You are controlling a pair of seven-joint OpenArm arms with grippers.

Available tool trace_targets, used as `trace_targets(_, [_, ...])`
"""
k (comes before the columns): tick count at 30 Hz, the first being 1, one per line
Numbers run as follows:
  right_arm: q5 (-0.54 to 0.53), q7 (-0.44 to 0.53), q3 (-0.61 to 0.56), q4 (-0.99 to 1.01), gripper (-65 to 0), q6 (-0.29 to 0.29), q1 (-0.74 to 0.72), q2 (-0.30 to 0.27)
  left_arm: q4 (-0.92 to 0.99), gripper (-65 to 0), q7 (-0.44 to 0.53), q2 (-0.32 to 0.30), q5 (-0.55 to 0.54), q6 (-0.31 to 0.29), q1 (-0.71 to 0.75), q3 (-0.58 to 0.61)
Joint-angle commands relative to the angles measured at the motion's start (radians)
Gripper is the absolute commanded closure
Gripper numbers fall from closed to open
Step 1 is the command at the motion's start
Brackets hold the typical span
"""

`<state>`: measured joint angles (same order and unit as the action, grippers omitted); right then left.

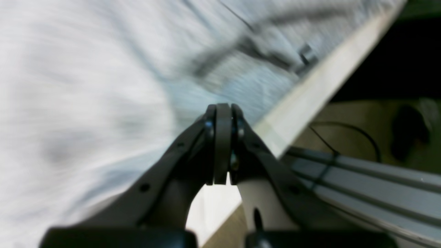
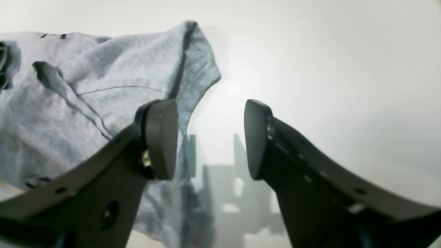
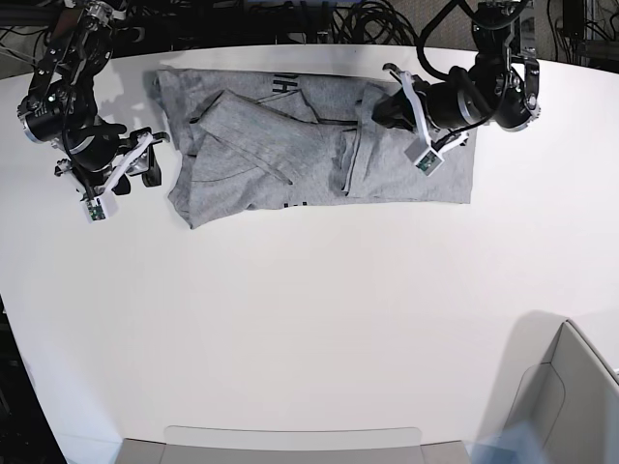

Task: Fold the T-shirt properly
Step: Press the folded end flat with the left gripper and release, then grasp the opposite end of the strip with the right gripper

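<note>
The grey T-shirt point(image 3: 261, 164) lies spread and rumpled along the far side of the white table point(image 3: 309, 319), with one flap folded over its middle and bits of black lettering point(image 3: 286, 87) showing. My left gripper point(image 3: 378, 108) hovers over the shirt's right part. In the left wrist view the gripper point(image 1: 222, 108) is shut with no cloth visible between its pads, and the T-shirt point(image 1: 86, 86) behind it is blurred. My right gripper point(image 3: 153, 157) is open beside the shirt's left edge. The right wrist view shows the gripper point(image 2: 210, 137) with one finger point(image 2: 160, 137) over the edge of the T-shirt point(image 2: 103, 69).
A grey bin point(image 3: 571, 406) stands at the near right corner and a flat tray edge point(image 3: 290, 445) runs along the front. Cables point(image 3: 358, 19) lie behind the table. The left wrist view shows the table edge point(image 1: 310, 93) and an aluminium rail point(image 1: 361, 179) beyond it.
</note>
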<state>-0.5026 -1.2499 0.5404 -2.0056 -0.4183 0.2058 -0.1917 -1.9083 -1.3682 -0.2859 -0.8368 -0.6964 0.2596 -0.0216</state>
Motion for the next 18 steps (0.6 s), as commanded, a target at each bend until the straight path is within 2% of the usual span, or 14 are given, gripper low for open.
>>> trace_targets(1, [-0.014, 0.014, 0.016, -0.010, -34.1, -0.044, -0.006, -0.012, -0.017, 0.0, 0.003, -0.005, -0.016, -0.002, -0.003, -0.011])
trace_targets(3, [-0.021, -0.031, 0.079, 0.024, -38.1, -0.120, -0.015, -0.005, -0.015, 0.0, 0.002, -0.005, -0.016, -0.002, -0.003, -0.019])
trace_targets(6, [-0.117, -0.104, 0.189, 0.138, -40.0, -0.201, -0.052, -0.009, -0.015, 0.0, 0.003, -0.005, -0.016, -0.002, -0.003, -0.018])
trace_targets(9, [-0.178, -0.106, 0.248, 0.231, -37.4, -0.213, -0.056, -0.012, -0.013, 0.0, 0.008, -0.003, -0.016, -0.002, -0.003, -0.011])
trace_targets(12, [-0.179, -0.092, 0.244, 0.269, -34.3, -0.216, -0.053, -0.012, -0.012, 0.0, 0.011, -0.002, -0.016, -0.002, -0.003, -0.011])
trace_targets(16, [-0.186, -0.093, 0.165, 0.320, -33.2, -0.219, -0.058, -0.004, -0.012, 0.0, 0.011, -0.002, -0.011, -0.002, -0.003, -0.011])
trace_targets(18, [-0.212, -0.093, 0.154, 0.331, -33.2, -0.221, -0.059, 0.022, -0.012, 0.0, 0.011, -0.002, -0.011, -0.002, -0.003, -0.011])
